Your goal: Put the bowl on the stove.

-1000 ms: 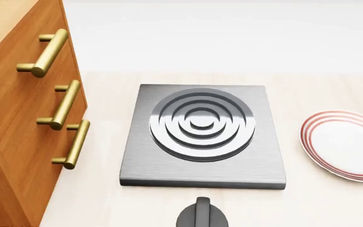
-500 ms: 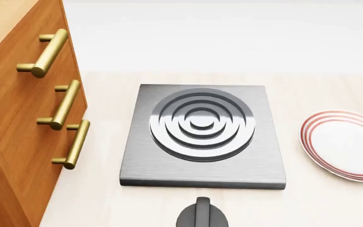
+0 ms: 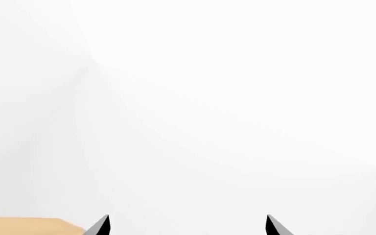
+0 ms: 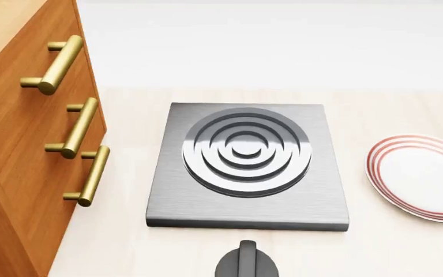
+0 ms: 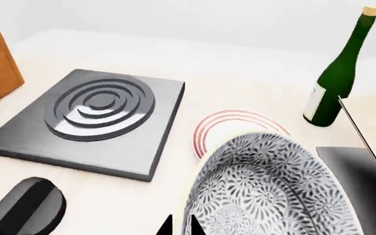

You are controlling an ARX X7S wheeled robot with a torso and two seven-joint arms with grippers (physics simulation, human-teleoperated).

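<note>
In the right wrist view the speckled bowl [image 5: 273, 191] fills the near side, held up over the counter. My right gripper [image 5: 181, 226] is shut on the bowl's pale rim, one fingertip on each side of it. The stove [image 5: 96, 122] lies apart from the bowl, its ringed burner bare. The head view shows the stove [image 4: 244, 167] in the middle of the counter; neither the bowl nor any gripper appears there. My left gripper [image 3: 186, 226] is open, its tips wide apart in front of a blank white background.
A white plate with red rings [image 4: 425, 176] lies right of the stove, partly behind the bowl in the right wrist view. A black knob [image 4: 246, 262] sits in front of the stove. A wooden drawer cabinet [image 4: 29, 144] stands at the left. A green bottle [image 5: 338, 73] stands beyond the plate.
</note>
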